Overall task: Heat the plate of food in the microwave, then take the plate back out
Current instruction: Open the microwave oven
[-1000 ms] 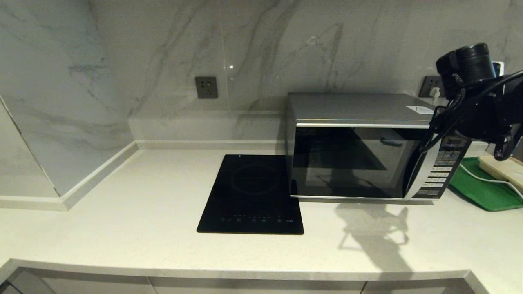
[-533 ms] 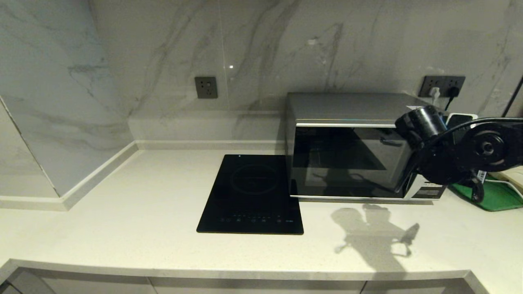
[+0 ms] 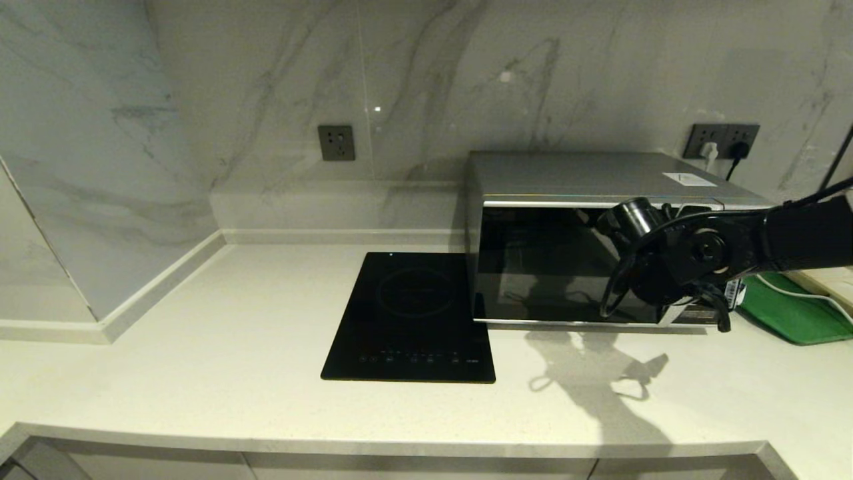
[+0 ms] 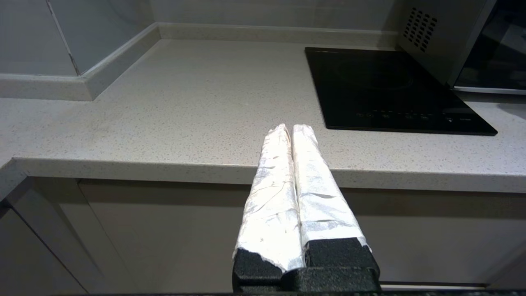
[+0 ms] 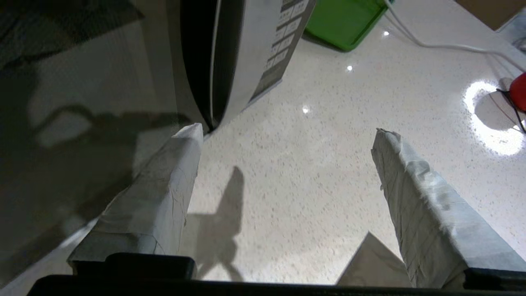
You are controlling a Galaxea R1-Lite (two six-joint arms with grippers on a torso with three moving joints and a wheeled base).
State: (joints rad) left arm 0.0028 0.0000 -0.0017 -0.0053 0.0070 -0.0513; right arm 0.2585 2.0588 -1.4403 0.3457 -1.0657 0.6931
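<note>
right wrist view: paper-wrapped right claw (image 5: pixel 287 131) wide apart, empty, above speckled countertop (image 5: pixel 328 123) beside boxy silver microwave (image 5: pixel 242 61)

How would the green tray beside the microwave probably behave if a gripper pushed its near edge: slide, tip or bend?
The green tray lies flat and low on the smooth countertop, so it would probably slide, not tip. It looks like thin plastic, so likely light. A white cable crossing it might drag along.

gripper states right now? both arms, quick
Left gripper: closed, empty, parked above counter height.
Right gripper: open, holding nothing, above the counter at the front of the microwave.
</note>
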